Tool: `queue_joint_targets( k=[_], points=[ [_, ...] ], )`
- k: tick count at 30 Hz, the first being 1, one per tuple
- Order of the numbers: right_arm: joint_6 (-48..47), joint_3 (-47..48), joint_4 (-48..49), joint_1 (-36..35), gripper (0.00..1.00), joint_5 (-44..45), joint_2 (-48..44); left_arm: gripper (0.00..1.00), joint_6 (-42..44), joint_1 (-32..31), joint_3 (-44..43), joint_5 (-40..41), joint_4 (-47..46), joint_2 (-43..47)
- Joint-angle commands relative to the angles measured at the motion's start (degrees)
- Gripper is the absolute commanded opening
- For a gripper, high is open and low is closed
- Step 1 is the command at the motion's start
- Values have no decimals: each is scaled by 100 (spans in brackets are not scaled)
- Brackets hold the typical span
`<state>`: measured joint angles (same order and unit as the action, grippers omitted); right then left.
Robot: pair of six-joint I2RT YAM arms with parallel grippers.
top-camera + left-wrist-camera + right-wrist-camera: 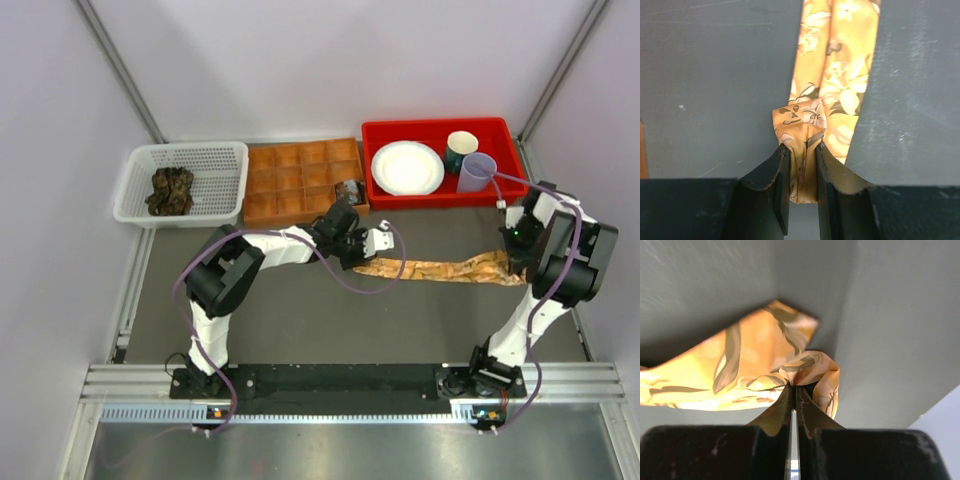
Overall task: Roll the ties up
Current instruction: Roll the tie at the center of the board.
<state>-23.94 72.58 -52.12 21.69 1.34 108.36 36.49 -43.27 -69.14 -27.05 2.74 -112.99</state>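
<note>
Lab cell: white panels [330, 60], aluminium rail [575, 380]

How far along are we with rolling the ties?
Done: one dark roll appears to sit in a brown tray compartment. In hand: the orange tie lies stretched on the table, left gripper shut on its folded narrow end, right gripper shut on the wide end. Left: rolling its length, plus the dark ties bunched in the white basket.

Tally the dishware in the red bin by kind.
Plates: 1, the white plate
Cups: 2, the dark green cup and the lavender cup
Total: 3
</note>
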Motion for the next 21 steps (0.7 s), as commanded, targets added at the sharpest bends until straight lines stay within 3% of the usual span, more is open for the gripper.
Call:
queue_joint_targets(
  k=[1, 10, 21],
  points=[
    [-883, -95, 158, 546, 0, 551, -174, 0, -370, -305, 191, 50, 526, 40],
    [-2175, -147, 615, 1284, 0, 736, -166, 0, -994, -867, 340, 288, 394, 260],
    [-3054, -850, 834, 1276, 0, -38, -218, 0, -2100, -1237, 683, 1306, -54, 804]
  ],
)
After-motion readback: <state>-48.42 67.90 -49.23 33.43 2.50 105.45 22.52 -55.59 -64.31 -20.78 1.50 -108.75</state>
